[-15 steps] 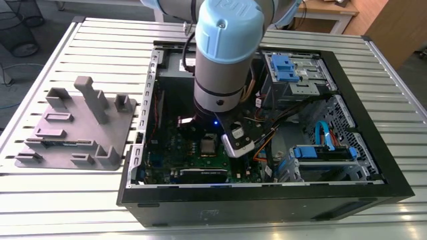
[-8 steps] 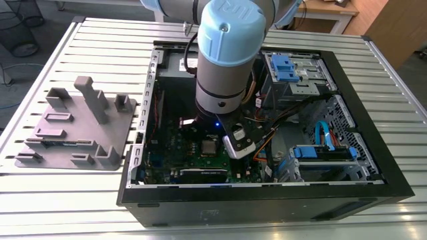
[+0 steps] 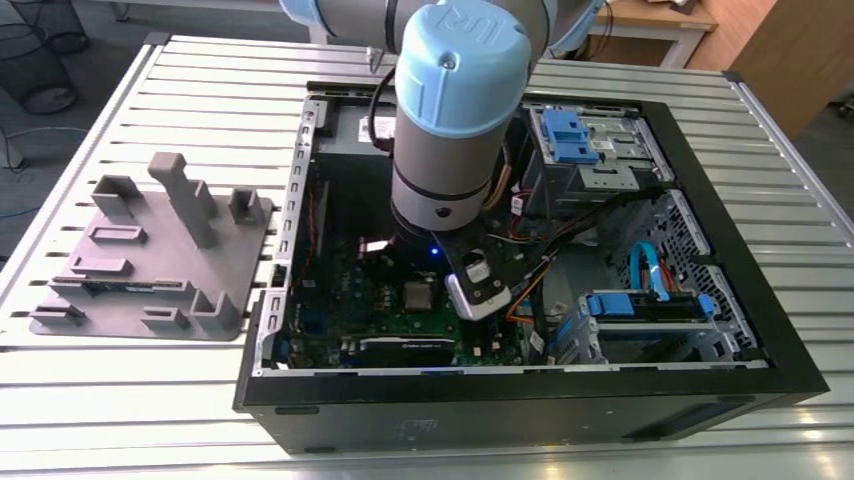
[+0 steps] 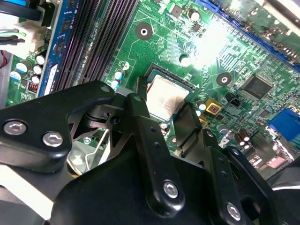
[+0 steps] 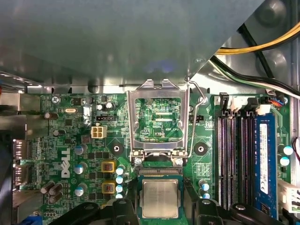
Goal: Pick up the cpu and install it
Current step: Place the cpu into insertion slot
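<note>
Silver cpu (image 5: 160,198) is lying in its socket (image 5: 159,172) on the green board (image 5: 89,140), beside the metal frame (image 5: 158,119) standing open to let it in. Gripper (image 4: 164,105) is hanging right over it; squeezing or loose, I cannot tell.

The tally ran to one arm (image 3: 461,110), one open computer case (image 3: 534,400), one bench (image 3: 134,400), one grey holder tray (image 3: 147,260), and, inside, one cpu (image 5: 160,198), one raised socket frame (image 5: 159,91), one memory stick (image 5: 262,154), two yellow square parts (image 5: 108,167), plus two blue drive brackets (image 3: 567,135).
</note>
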Robot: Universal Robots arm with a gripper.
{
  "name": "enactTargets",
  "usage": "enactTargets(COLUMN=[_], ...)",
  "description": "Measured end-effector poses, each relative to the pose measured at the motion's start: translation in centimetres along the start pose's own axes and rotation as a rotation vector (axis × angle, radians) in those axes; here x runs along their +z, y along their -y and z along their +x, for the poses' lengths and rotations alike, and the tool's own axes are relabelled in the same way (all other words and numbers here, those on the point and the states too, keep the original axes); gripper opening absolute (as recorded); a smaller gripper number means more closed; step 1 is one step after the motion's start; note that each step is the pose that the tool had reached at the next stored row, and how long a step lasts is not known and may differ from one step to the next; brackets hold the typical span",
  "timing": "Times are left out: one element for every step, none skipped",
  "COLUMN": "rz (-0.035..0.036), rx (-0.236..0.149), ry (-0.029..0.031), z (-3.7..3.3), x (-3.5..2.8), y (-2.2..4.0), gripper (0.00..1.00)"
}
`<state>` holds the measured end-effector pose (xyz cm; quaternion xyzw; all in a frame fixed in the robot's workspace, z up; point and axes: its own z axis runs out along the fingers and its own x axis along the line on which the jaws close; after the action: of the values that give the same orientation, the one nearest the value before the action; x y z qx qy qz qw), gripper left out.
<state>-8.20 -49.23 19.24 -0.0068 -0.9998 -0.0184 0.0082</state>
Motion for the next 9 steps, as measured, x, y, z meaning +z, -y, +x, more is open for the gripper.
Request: enactTargets(rz=[0.0, 0.0001, 0.0002, 0.0002, 0.0001, 0.0, 0.0, -0.0001, -0.0002], rx=[0.0, 0.0, 0.0, 0.0, 0.0, 0.0, 0.0, 0.0, 0.0], ry=[0.0, 0.0, 0.0, -0.0001, 0.0, 0.0, 0.0, 0.0001, 0.0001], z=[0.0, 0.0, 0.0, 0.0, 0.0, 0.0, 0.0, 0.0, 0.0], x=[0.04, 0.06, 0.06, 0.06, 0.07, 0.08, 0.08, 0.11, 0.14], y=[0.01, 0.01, 0.01, 0.01, 0.01, 0.01, 0.01, 0.01, 0.01], gripper=[0.47, 0.47, 0.47, 0.47, 0.47, 0.47, 0.47, 0.47, 0.47])
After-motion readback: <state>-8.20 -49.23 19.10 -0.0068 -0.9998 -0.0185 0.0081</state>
